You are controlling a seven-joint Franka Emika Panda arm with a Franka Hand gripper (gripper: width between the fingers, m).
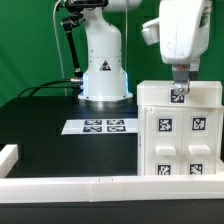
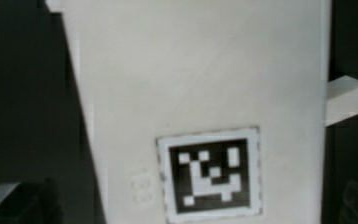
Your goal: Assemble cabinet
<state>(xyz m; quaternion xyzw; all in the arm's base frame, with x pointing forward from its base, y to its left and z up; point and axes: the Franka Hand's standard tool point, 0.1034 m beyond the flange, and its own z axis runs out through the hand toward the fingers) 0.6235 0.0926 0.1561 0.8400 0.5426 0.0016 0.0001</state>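
The cabinet (image 1: 180, 135) is a tall white box with several square tags on its front, standing at the exterior view's right. My gripper (image 1: 179, 92) hangs straight down onto its top edge, where a small tag shows between the fingers. In the wrist view a long white panel (image 2: 194, 90) with one tag (image 2: 211, 172) fills the picture. One dark finger (image 2: 12, 203) shows blurred at one side of it, and the other finger is only a dark shape at the opposite side. A narrow dark gap shows between each finger and the panel's edges. The jaws stand wide apart, astride the panel.
The marker board (image 1: 100, 126) lies flat on the black table in front of the robot's white base (image 1: 104, 70). A long white rail (image 1: 90, 186) runs along the table's front edge, with a short white block (image 1: 8, 155) at the exterior view's left.
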